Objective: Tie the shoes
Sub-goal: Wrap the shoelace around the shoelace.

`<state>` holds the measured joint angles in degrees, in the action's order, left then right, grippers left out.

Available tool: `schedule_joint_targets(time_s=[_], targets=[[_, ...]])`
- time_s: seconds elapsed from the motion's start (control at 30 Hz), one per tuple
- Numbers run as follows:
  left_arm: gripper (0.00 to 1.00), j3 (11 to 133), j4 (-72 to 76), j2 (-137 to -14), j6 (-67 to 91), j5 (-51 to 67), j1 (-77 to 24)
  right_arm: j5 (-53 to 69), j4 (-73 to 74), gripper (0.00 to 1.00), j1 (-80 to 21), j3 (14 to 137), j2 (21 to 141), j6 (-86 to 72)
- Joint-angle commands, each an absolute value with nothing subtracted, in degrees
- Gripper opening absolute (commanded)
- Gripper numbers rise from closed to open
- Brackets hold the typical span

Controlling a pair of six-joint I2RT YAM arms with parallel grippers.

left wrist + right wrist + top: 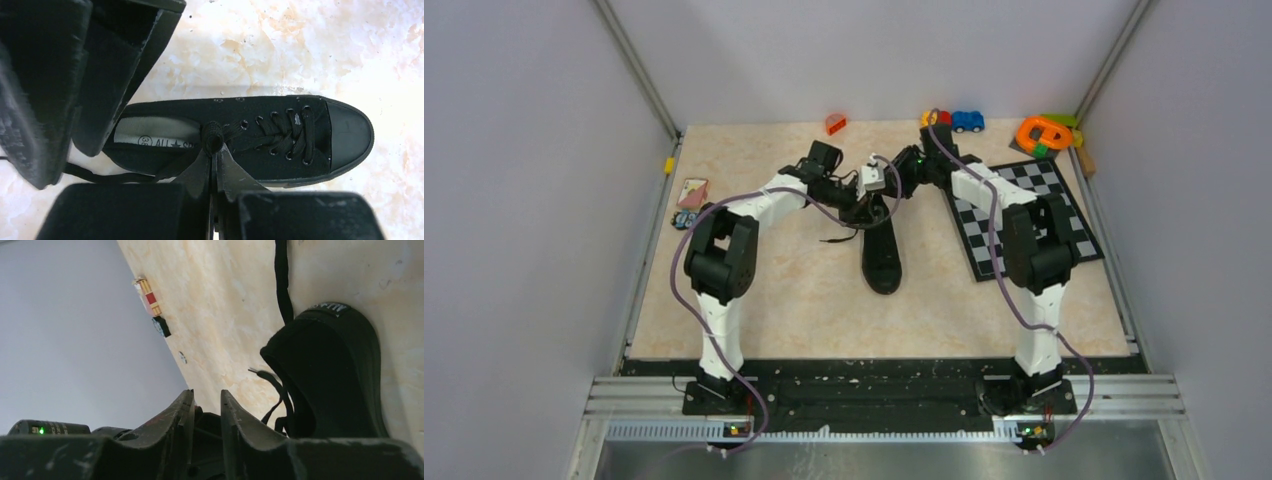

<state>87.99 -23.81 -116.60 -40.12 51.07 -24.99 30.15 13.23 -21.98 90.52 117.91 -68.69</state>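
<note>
The black low-top shoe (883, 258) lies mid-table, toe toward the arms. In the left wrist view the shoe (280, 135) lies with its toe to the right, laces threaded through the eyelets. My left gripper (214, 150) is shut on a lace loop (212, 136) above the tongue; it also shows in the top view (860, 208). A loose lace end (100, 176) trails left on the table. My right gripper (206, 394) is open by a narrow gap, empty, beside the shoe's heel (325, 375); in the top view it (886, 192) hovers over the heel end.
A chessboard mat (1024, 215) lies right of the shoe. Toy cars (967, 121), an orange toy (1044, 132) and a red block (835, 124) sit at the back. A card (692, 192) lies at the left edge. Grey walls enclose the table.
</note>
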Motion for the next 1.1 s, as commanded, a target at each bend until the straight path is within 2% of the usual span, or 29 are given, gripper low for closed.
schedule_joint_targets(time_s=[0.0, 0.03, 0.23, 0.33, 0.37, 0.5, 0.6, 0.73, 0.9, 1.07], targets=[[0.0, 92.22, -28.72, -117.97, -41.01, 53.77, -24.13, 29.13, 16.95, 0.36, -22.44, 96.29, 119.21, -66.62], [0.0, 92.36, -28.96, -118.05, -41.29, 54.05, -24.04, 29.16, 17.8, 0.39, -22.31, 97.27, 119.55, -65.82], [0.0, 91.7, -29.38, -117.07, -41.11, 55.88, -23.18, 32.33, 21.99, 0.41, -20.12, 100.18, 118.42, -55.71], [0.0, 90.94, -30.28, -116.55, -40.95, 56.71, -22.54, 38.84, 23.08, 0.51, -18.97, 98.77, 117.21, -47.13], [0.0, 90.84, -30.86, -116.59, -41.01, 56.77, -22.38, 40.66, 22.35, 0.52, -18.85, 97.56, 116.52, -45.02], [0.0, 90.05, -32.49, -116.22, -40.37, 56.21, -21.78, 42.28, 24.55, 0.49, -18.79, 95.74, 115.09, -37.1], [0.0, 88.33, -31.1, -115.28, -37.68, 56.83, -20.99, 43.59, 27.35, 0.43, -18.88, 96.42, 115.97, -32.71], [0.0, 85.45, -28.42, -113.68, -35.23, 56.98, -20.27, 44.23, 33.7, 0.39, -19.55, 101.23, 118.6, -26.38], [0.0, 85.07, -29.14, -113.49, -34.33, 56.6, -19.74, 42.37, 42.03, 0.4, -21.35, 108.11, 121.92, -20.28], [0.0, 84.26, -27.1, -113.4, -32.77, 57.0, -19.51, 39.69, 43.46, 0.4, -22.9, 110.11, 123.2, -19.17]])
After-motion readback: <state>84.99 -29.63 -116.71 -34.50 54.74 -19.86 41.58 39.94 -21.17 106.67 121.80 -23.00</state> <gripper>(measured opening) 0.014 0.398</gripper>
